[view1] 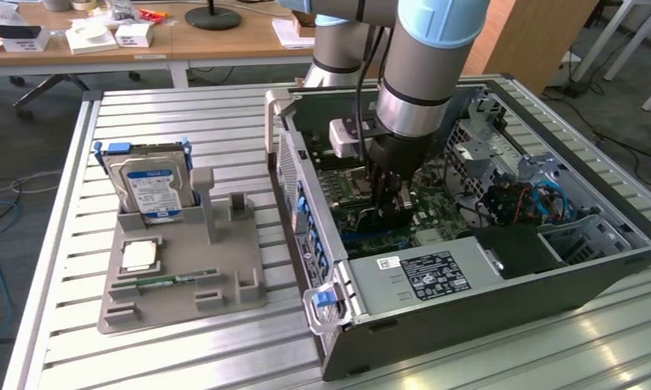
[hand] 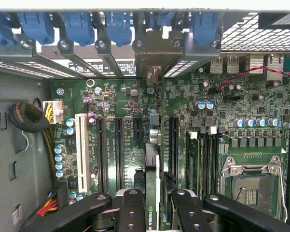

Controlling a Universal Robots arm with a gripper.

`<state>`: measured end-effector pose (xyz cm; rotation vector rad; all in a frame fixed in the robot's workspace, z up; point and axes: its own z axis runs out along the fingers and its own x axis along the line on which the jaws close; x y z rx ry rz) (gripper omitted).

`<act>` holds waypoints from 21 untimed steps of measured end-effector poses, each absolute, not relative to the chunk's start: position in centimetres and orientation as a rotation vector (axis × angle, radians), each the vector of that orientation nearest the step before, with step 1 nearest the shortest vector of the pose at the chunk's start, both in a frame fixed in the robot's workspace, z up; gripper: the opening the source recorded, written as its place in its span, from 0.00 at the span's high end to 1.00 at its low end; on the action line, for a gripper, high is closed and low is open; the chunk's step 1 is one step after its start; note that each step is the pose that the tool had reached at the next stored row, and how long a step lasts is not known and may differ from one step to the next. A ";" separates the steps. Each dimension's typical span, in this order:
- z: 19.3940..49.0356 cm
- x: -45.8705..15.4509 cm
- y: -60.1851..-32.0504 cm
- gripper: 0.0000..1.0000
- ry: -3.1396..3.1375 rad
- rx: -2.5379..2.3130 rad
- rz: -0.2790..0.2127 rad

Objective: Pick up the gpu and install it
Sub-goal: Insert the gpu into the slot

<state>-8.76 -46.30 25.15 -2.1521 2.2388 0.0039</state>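
1. Fingers [hand: 135,208] of the gripper [hand: 153,212] press from both sides on the gpu [hand: 152,179], which stands edge-on between them like a thin blade, with a green logo strip showing low on its edge in the wrist view.
2. Card and gripper [view1: 388,199] hang inside the open computer case [view1: 499,317], low over the motherboard [hand: 130,101]; in the wrist view the card's edge runs in line with the black expansion slots [hand: 118,150], between two of them, and I cannot tell whether it touches the board.
3. Beside those slots sit a long white slot [hand: 80,150], rows of blue-topped capacitors [hand: 60,159], and the empty CPU socket [hand: 251,188] with its metal frame.
4. At the case's rear wall, blue retaining clips [hand: 77,26] line up above the bracket openings; one opening stands directly ahead of the card's edge.
5. A braided cable bundle [hand: 28,118] with a white connector lies against the grey case wall.
6. In the exterior view the arm [view1: 423,73] comes down from above into the case, which lies on its side on the slatted metal worktop [view1: 195,357]; the power supply [view1: 434,276] with its label sits at the near end of the case.
7. On the exterior view's left, well apart from the case, a grey fixture tray [view1: 184,276] holds an upright hard drive [view1: 152,187] with a blue-white label, a slim green RAM stick [view1: 179,281] standing on its long edge, and a small pale square part [view1: 141,256].
8. Behind the worktop stands a wooden desk [view1: 195,41] carrying small boxes.
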 end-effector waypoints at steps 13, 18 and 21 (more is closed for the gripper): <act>24.9 -8.8 -46.3 0.75 2.239 -2.152 0.004; 24.7 -8.8 -46.3 0.75 2.239 -2.152 0.004; 24.7 -8.8 -46.3 0.75 2.239 -2.152 0.004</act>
